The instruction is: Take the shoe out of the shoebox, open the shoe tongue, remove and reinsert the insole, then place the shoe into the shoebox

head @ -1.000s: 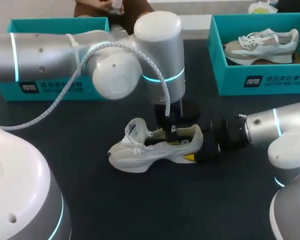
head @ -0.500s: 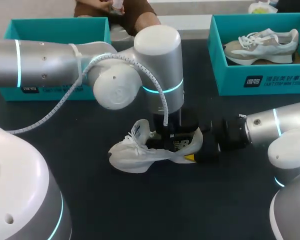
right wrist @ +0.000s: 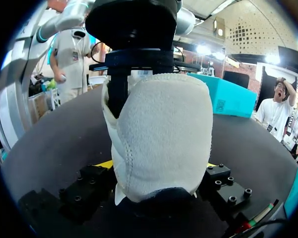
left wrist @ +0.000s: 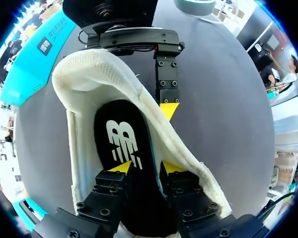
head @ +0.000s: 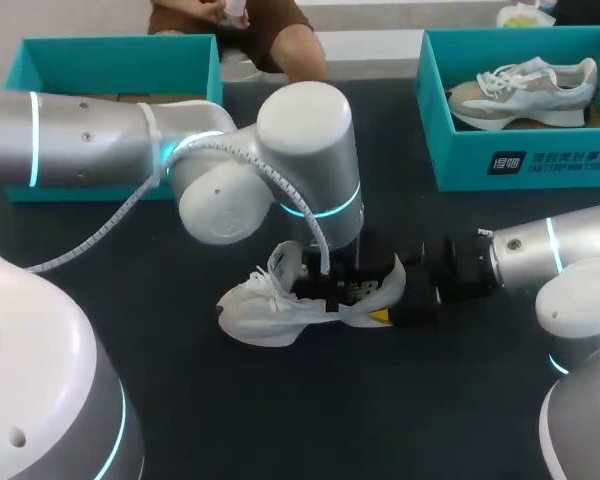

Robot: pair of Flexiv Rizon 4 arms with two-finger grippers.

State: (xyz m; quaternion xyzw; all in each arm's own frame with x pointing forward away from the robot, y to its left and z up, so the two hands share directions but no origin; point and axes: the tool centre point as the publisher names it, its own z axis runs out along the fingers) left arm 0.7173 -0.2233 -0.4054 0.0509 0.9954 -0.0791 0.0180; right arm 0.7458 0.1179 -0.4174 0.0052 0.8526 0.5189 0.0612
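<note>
Left pincer [left wrist: 147, 167] is sitting deep inside the white lace-up shoe [head: 270, 310], its tips part open at the black foam insole with the white logo [left wrist: 121, 139]. Right pincer [right wrist: 157, 164], at the right end of the shoe, is clamping the padded heel from both sides. That's pinning the shoe to the dark table [head: 280, 420] near the middle, toe pointing left.

The tongue is standing up and the mouth is gaping, so I'm reading this as the insole step. Whether the insole is going out or being seated back in, these views aren't telling me. Either way, the next move is calling for a slow, straight pull or push along the shoe's length, with the right side bracing the heel so the shoe isn't riding up with the insole.

The open teal cardboard shoebox [head: 110, 65] is sitting far left, well apart from the shoe, so boxing up is looking some way off.
</note>
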